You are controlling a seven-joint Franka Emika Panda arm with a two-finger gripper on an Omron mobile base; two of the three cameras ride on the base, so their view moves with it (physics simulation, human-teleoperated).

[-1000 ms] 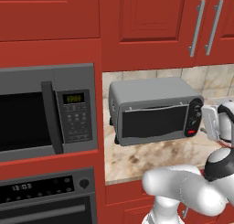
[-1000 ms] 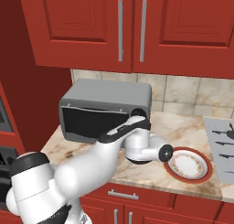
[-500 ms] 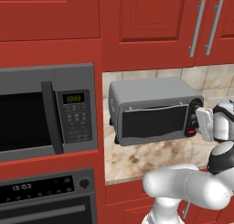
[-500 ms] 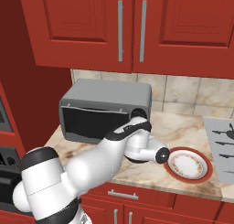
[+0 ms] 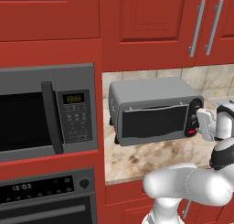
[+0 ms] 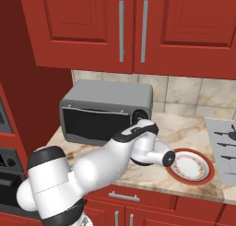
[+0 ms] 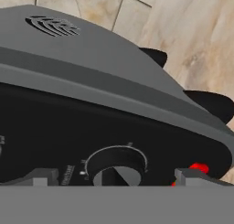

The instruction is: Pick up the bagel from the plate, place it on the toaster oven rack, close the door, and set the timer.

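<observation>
The grey toaster oven (image 5: 153, 97) stands on the marble counter with its dark glass door (image 5: 154, 121) shut. My gripper (image 7: 116, 177) is open right at the black side panel (image 5: 195, 119). A round black knob (image 7: 116, 166) lies between the two fingertips (image 7: 42, 176), and the red button (image 7: 197, 167) is just beside the right one. From the right base view, my hand (image 6: 138, 127) presses up to the toaster oven's (image 6: 106, 110) right end. The plate (image 6: 191, 167), white with a red rim, lies empty on the counter to the right. The bagel and the toaster oven rack are hidden.
A built-in microwave (image 5: 45, 113) and a wall oven (image 5: 45, 193) fill the red column to the left. Red cabinets (image 6: 133, 29) hang above. A grey stovetop (image 6: 223, 149) lies at the counter's far right, behind the plate.
My hand has shifted a little to the left, closer to the toaster oven's knob panel. The jaws stayed open and the door stayed shut.
</observation>
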